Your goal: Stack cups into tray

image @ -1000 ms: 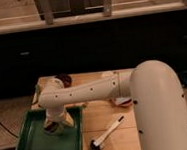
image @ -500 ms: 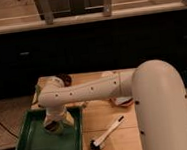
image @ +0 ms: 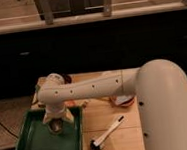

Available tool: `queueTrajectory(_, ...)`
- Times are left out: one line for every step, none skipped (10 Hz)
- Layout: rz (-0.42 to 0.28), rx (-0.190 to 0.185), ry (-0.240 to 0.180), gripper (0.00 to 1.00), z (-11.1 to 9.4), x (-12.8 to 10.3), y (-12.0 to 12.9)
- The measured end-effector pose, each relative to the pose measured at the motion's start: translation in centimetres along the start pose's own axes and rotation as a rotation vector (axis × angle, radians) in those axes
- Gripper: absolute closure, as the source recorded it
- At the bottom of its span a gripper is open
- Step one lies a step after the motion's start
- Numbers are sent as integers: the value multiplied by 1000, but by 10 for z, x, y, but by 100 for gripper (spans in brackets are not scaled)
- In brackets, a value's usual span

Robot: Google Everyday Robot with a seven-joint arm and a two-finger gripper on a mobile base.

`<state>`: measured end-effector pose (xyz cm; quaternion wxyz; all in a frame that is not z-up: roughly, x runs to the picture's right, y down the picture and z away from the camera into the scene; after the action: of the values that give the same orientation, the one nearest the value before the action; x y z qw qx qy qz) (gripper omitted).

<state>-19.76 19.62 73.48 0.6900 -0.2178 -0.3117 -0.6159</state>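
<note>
Found the white robot arm reaching in from the right, bent down at its left end over the large shallow green plastic tray. Two-finger gripper hung low above the tray's rear half, jaws spread wide. Noted a small round olive-yellow cup with a darker inside sitting below the fingers, on the tray floor.

Compared with the views of the preceding second: arm and gripper slightly higher, and the jaws stayed equally wide throughout. Judged this a rise away from the placing point, cup already let go. Counted one cup at the tray, with no stack seen yet.

Elsewhere on the wooden tabletop: black-and-white brush lying diagonally just right of the tray; dark red bowl mostly hidden behind the arm. No further cups made out with certainty, so the next pick would call for finding one first.
</note>
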Motion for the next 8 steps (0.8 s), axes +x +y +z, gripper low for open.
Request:
queueTrajectory(-2, -5, 2, 20, -4, 2, 1)
queueTrajectory(-2, 0, 2, 20, -8, 4, -1)
queueTrajectory(3, 0, -3, 20, -11, 6, -1)
queueTrajectory(9, -2, -10, 20, -15, 9, -1)
queueTrajectory(15, -2, -17, 20, -18, 12, -1)
queueTrajectory(20, 0, -23, 20, -20, 14, -2)
queueTrajectory(20, -3, -25, 20, -19, 13, -1)
queueTrajectory(19, -3, -25, 20, -19, 13, -1)
